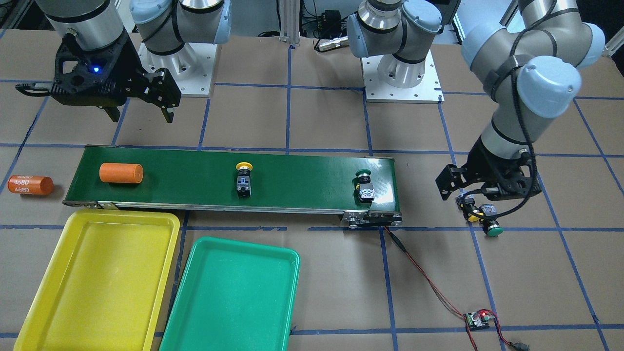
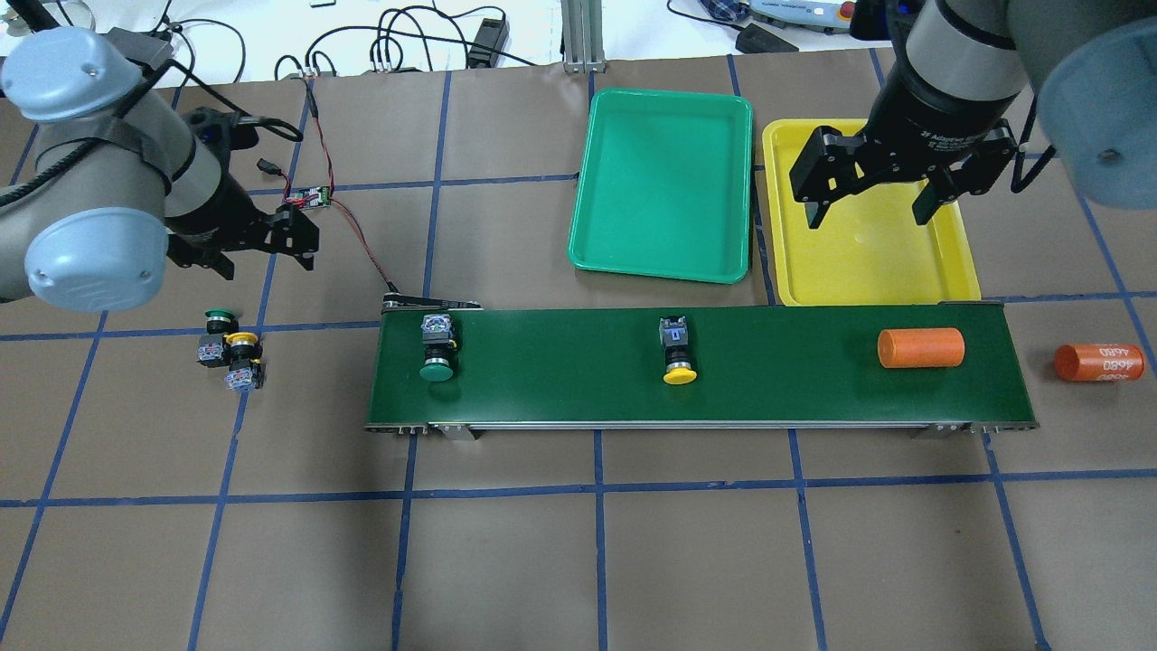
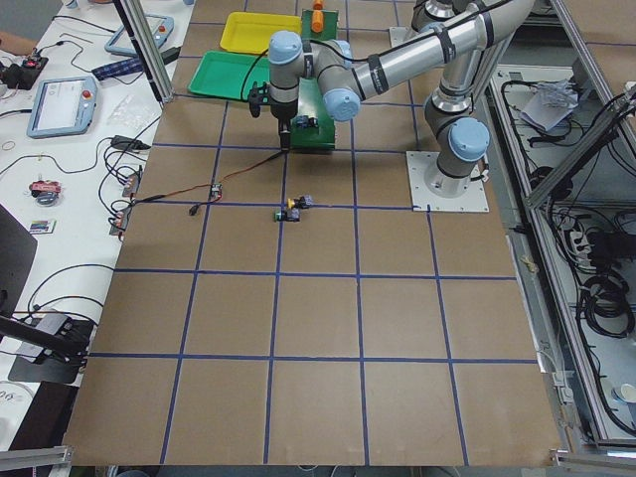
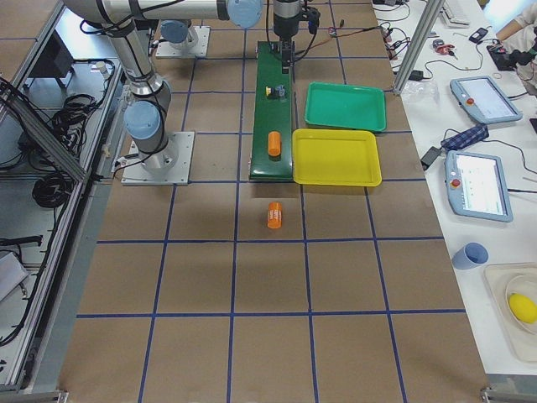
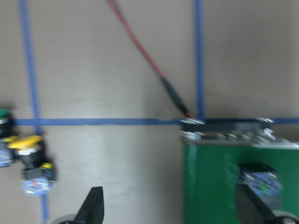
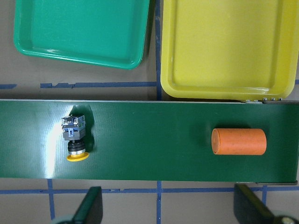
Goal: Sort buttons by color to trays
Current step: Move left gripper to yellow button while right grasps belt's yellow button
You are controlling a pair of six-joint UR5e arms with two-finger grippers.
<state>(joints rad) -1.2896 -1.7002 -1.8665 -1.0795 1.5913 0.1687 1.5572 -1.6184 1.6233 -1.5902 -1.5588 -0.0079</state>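
Both trays, the green tray point(image 2: 664, 181) and the yellow tray point(image 2: 868, 267), hold nothing, so the sorting appears to be at its start. In the overhead view the left gripper point(image 2: 267, 265) hovers with its jaws spread wide. At about its 7 o'clock a green button point(image 2: 217, 333) and a yellow button point(image 2: 242, 357) lie on the table, touching each other. This pick is probably the step in hand, and it calls for care: the fingers should close across one switch block only, coming straight down on the side away from its neighbour, so the other button is not nudged or dragged along. The right gripper point(image 2: 868, 217), jaws also wide and empty, hangs over the yellow tray. The yellow-capped button point(image 2: 678, 354) lies on the conveyor belt point(image 2: 795, 380) at its 8 o'clock and the green-capped one point(image 2: 437, 348) near the belt's 9 o'clock end. The orange cylinder point(image 2: 920, 347) on the belt should be left alone.
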